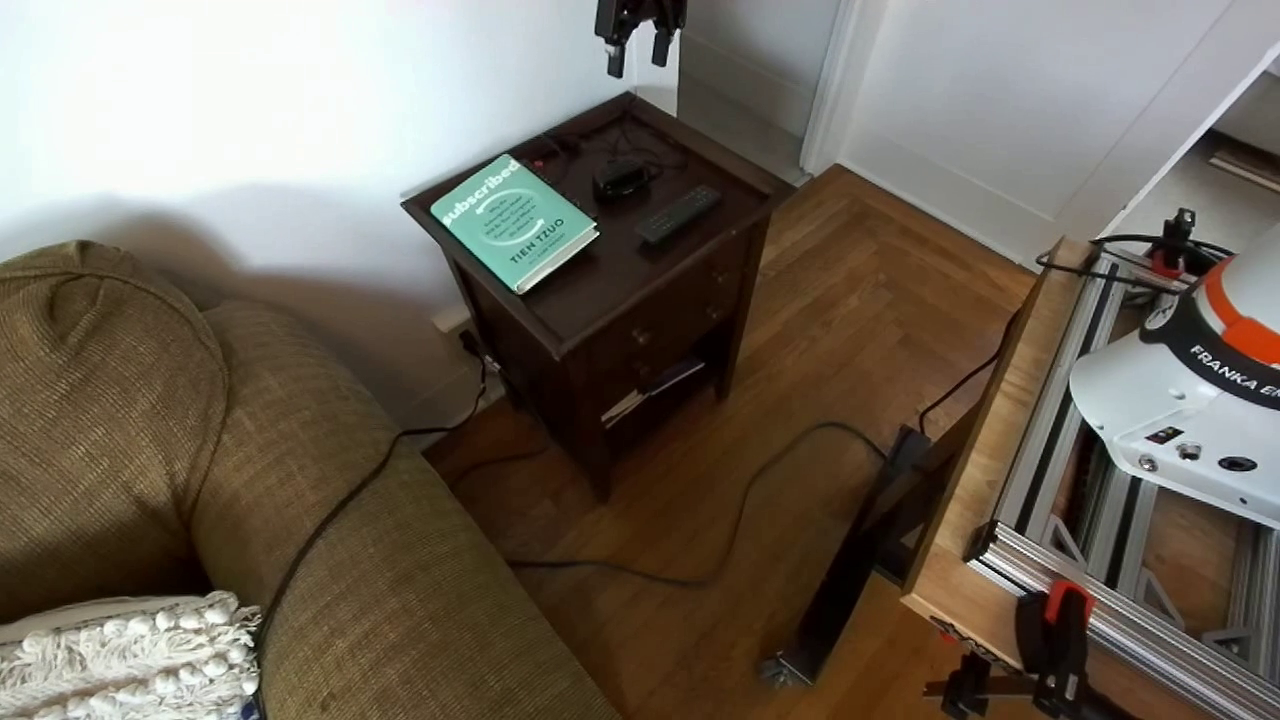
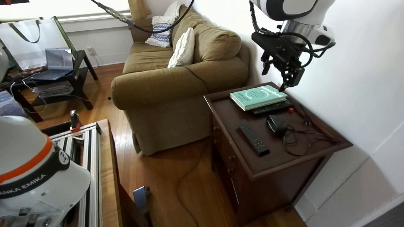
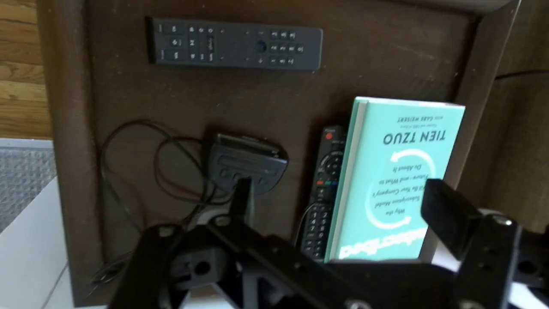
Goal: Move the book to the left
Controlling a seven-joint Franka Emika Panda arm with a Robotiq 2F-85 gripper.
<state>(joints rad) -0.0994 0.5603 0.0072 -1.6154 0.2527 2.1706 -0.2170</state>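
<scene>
The light green book (image 1: 515, 228) lies flat on the dark brown nightstand (image 1: 610, 290), at the end by the sofa. It also shows in an exterior view (image 2: 257, 97) and in the wrist view (image 3: 392, 171). A black remote (image 3: 319, 210) lies along its page-edge side, partly under it. My gripper (image 3: 339, 191) is open and empty, with its fingers wide apart. It hangs above the nightstand in both exterior views (image 1: 638, 60) (image 2: 274, 80). In the wrist view one finger overlaps the book's outer edge and the other overlaps a black device; the gap spans the remote.
A dark grey remote (image 2: 253, 137) and the black device (image 2: 277, 125) with loose cables lie on the nightstand. A small red object (image 2: 291, 110) is near the book. The nightstand has a raised rim. A white wall (image 2: 363, 63) stands behind; the sofa (image 1: 330, 450) stands beside it.
</scene>
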